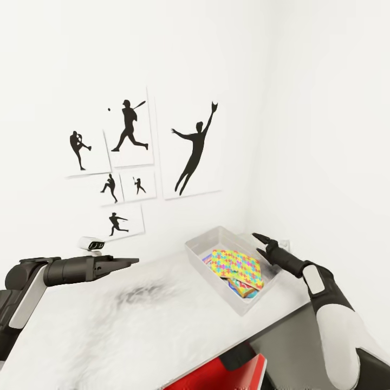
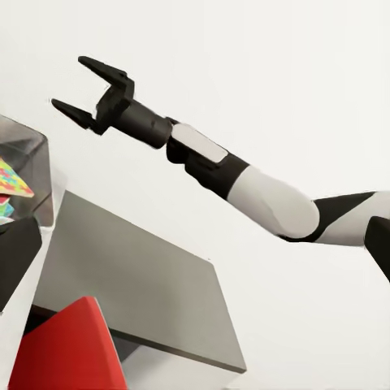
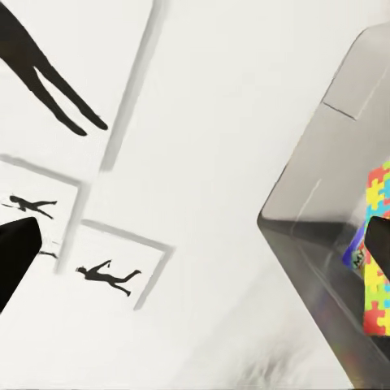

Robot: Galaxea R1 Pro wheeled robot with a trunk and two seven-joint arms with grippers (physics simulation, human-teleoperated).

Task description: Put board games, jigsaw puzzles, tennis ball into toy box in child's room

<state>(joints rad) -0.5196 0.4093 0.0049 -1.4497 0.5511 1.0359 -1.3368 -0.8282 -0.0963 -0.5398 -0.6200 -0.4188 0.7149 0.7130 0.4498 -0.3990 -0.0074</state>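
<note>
A pale grey table (image 1: 135, 330) fills the lower half of the head view, running up to a white corner wall. Black baseball-player silhouette prints (image 1: 130, 132) hang on the wall in the upper left and centre of the frame.

The toy box (image 1: 201, 250), a shallow pale plastic bin, sits on the table at centre right, close to the wall corner. Inside it a jigsaw puzzle (image 1: 238, 266), covered in bright yellow, pink, green and blue pieces, lies tilted on top of other flat boxes. A red and yellow edge under it may be a board game (image 1: 245, 292), though too little shows to be sure.

The right gripper (image 1: 261, 245) hangs just above the toy box's right rim, at centre right of the frame. Its two black fingers are spread apart and hold nothing; the left wrist view (image 2: 88, 91) shows the same wide gap in the upper left of that picture.

The left gripper (image 1: 130, 262) reaches in from the left edge, level over the table's far left part, well apart from the toy box. Its fingers are spread wide apart, with nothing between them.

A small white device (image 1: 92, 244) sits at the table's back edge near the left gripper. A red object (image 1: 238, 376) shows below the table's front edge at bottom centre.
</note>
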